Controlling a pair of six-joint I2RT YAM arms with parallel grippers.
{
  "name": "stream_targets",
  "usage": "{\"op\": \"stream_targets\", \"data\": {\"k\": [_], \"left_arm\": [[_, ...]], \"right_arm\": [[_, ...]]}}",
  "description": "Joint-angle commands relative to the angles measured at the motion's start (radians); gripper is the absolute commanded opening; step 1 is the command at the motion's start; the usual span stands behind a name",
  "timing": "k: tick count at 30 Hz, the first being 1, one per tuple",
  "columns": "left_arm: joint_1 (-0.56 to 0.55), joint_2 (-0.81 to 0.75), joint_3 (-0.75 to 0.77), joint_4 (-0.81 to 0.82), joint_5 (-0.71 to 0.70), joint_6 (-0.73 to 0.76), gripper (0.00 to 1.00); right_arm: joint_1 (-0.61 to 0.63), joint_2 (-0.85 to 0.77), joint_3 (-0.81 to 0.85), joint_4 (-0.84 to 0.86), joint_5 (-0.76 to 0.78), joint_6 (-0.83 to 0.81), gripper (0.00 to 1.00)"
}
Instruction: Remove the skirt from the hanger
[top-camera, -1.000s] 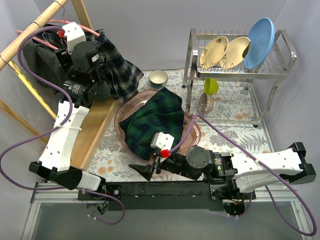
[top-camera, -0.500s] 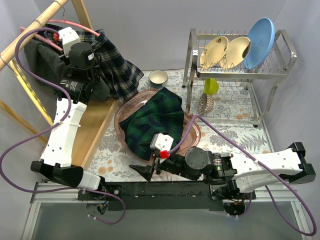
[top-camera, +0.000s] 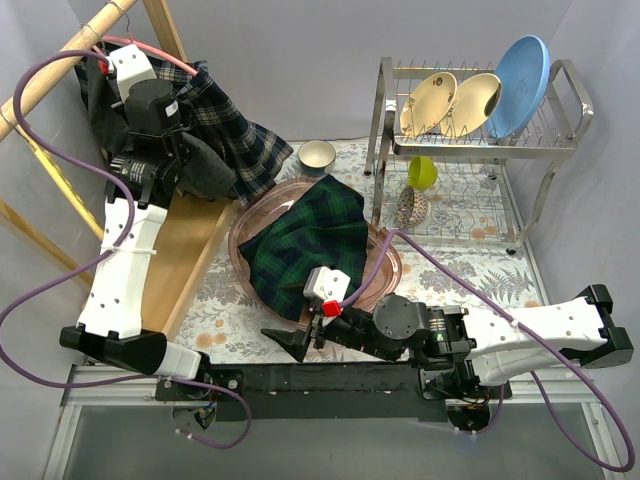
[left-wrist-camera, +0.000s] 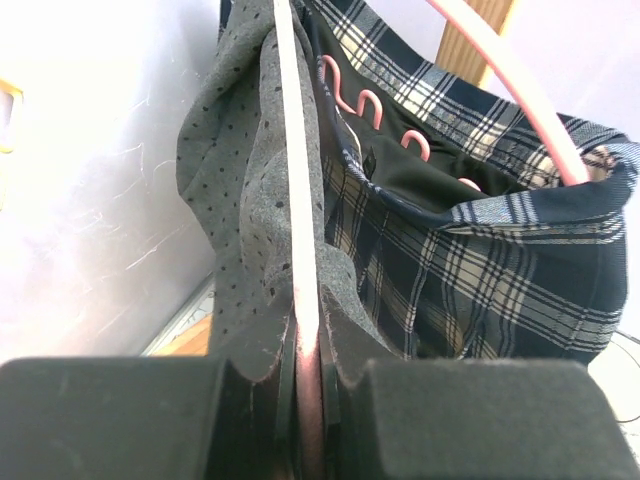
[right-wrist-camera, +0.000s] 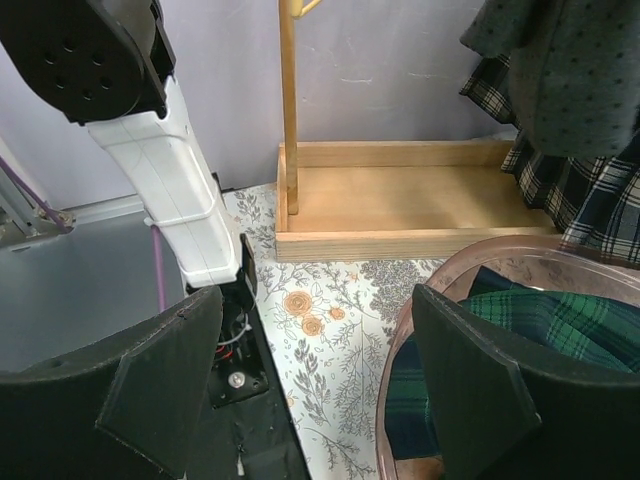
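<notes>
A grey dotted skirt (left-wrist-camera: 240, 200) hangs over a thin pink hanger (left-wrist-camera: 292, 150) on the wooden rack at the far left. My left gripper (left-wrist-camera: 308, 372) is shut on that hanger's bar, with the grey cloth falling on both sides of the jaws. Seen from above, the left gripper (top-camera: 112, 78) sits high against the rack's pole, and the grey skirt (top-camera: 205, 172) droops below it. A navy plaid skirt (left-wrist-camera: 480, 270) hangs just to the right on a second pink hanger (left-wrist-camera: 520, 90). Low at the table's front, my right gripper (right-wrist-camera: 320, 370) stands open and holds nothing.
A pink bowl (top-camera: 385, 272) at mid-table holds a green plaid cloth (top-camera: 310, 240). The rack's wooden base (right-wrist-camera: 400, 210) lies left of it. A small bowl (top-camera: 317, 155) and a dish rack (top-camera: 470, 150) with plates stand at the back right.
My left gripper has stayed at about the same height and shut on the pink hanger under the grey skirt. The grey cloth has shifted with it. The right arm has barely moved.
</notes>
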Motion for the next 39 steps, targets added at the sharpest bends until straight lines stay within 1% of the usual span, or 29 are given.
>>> {"op": "stream_targets", "data": {"k": [1,5,10,15,17,19,20,24,27,29,32,33,36,37,39], "left_arm": [[-0.010,-0.046,0.078,0.064,-0.025,0.039,0.00],[-0.008,-0.066,0.092,0.084,-0.031,0.051,0.00],[-0.010,-0.103,0.111,0.058,0.001,0.039,0.00],[-0.008,-0.166,0.097,-0.031,0.055,-0.024,0.00],[-0.008,-0.179,0.101,-0.086,0.096,-0.047,0.00],[-0.010,-0.202,0.104,-0.123,0.130,-0.082,0.00],[-0.008,-0.213,0.098,-0.150,0.168,-0.090,0.00],[-0.008,-0.280,0.072,-0.177,0.257,-0.122,0.00],[-0.008,-0.317,0.037,-0.151,0.341,-0.125,0.00],[-0.010,-0.351,0.020,-0.122,0.372,-0.125,0.00],[-0.008,-0.386,-0.003,-0.103,0.467,-0.130,0.00],[-0.008,-0.394,-0.012,-0.106,0.520,-0.134,0.00],[-0.008,-0.437,-0.038,-0.128,0.602,-0.159,0.00],[-0.010,-0.452,-0.062,-0.134,0.662,-0.162,0.00],[-0.010,-0.500,-0.087,-0.158,0.717,-0.177,0.00]], "right_arm": [[0.004,-0.022,-0.008,0.056,0.023,-0.003,0.84],[0.004,-0.008,0.007,0.055,0.021,-0.007,0.83],[0.004,0.009,0.032,0.046,0.018,-0.009,0.84],[0.004,0.009,0.033,0.043,0.013,-0.001,0.84],[0.004,0.006,0.029,0.046,0.000,-0.001,0.85],[0.004,0.003,0.029,0.043,0.018,-0.004,0.85],[0.006,0.001,0.030,0.043,0.020,-0.009,0.86],[0.004,0.001,0.035,0.035,0.042,-0.038,0.86],[0.004,-0.002,0.029,0.039,0.064,-0.058,0.87],[0.006,-0.006,0.027,0.039,0.076,-0.069,0.87],[0.003,-0.019,0.021,0.041,0.105,-0.075,0.87],[0.003,-0.020,0.020,0.041,0.108,-0.076,0.87],[0.003,-0.028,0.026,0.024,0.113,-0.104,0.87],[0.001,-0.028,0.047,0.012,0.122,-0.114,0.87],[-0.006,-0.016,0.073,-0.006,0.144,-0.150,0.87]]}}
